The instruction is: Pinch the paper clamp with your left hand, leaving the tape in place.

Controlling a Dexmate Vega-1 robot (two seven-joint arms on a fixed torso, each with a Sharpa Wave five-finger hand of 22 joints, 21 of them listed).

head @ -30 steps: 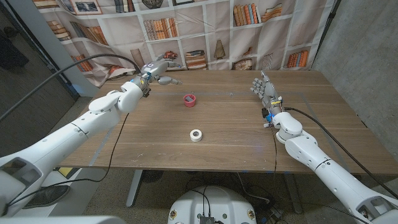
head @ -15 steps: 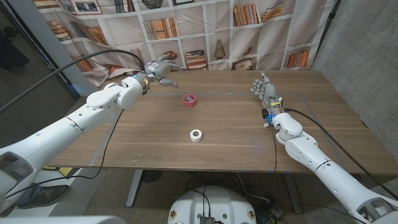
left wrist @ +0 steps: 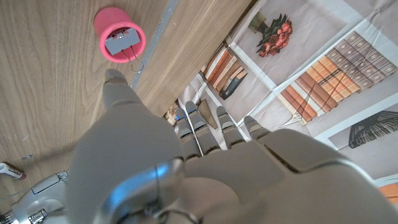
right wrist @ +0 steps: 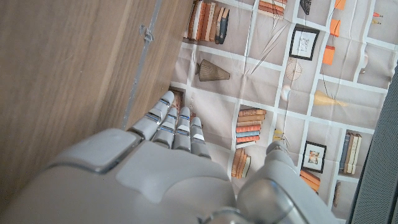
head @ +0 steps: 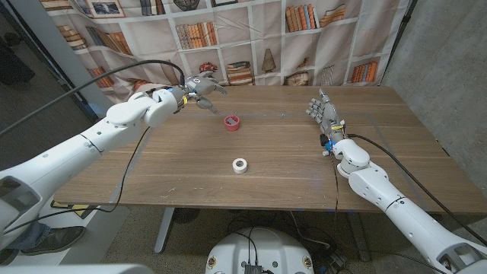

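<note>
Wooden table (head: 190,164) with clamp (head: 231,122), tape (head: 240,165)

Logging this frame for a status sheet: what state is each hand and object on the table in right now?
left hand: open, fingers apart, holding nothing, raised short of the clamp
right hand: open, fingers up, holding nothing
paper clamp: grey, in a pink holder on the table, untouched
tape: white roll, lying on the table, untouched

No text, label, brand, number or sign can be read in any view. Lettering on the spines of the printed books on the backdrop (head: 196,34) beyond the left hand (head: 199,87) is too small and blurred to be made out.
</note>
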